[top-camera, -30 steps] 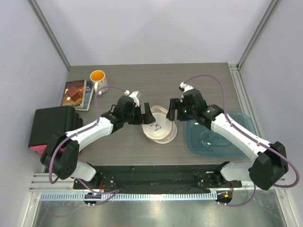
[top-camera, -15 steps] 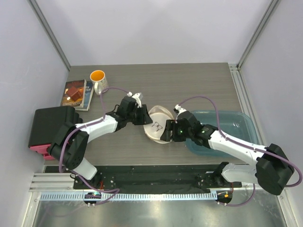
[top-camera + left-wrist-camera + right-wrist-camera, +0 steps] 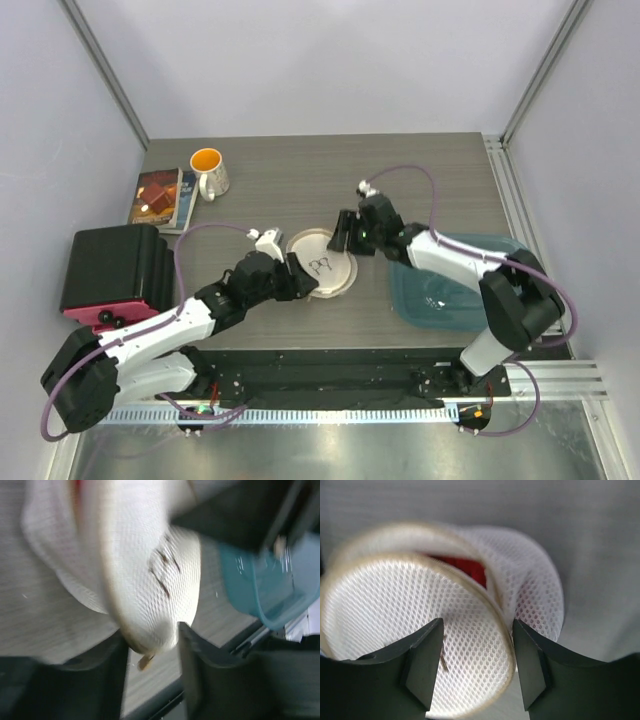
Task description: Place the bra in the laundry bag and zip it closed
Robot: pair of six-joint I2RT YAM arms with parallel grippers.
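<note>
Right wrist: round mesh laundry bag, tan rim, perhaps red cloth.

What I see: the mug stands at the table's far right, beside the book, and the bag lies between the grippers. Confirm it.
Not quite: the mug stands at the far left, not right, as the top view shows. It is beside the book, and the bag lies between the left gripper and right gripper.

left claw: narrowed around laundry bag rim | right claw: now far side
</note>
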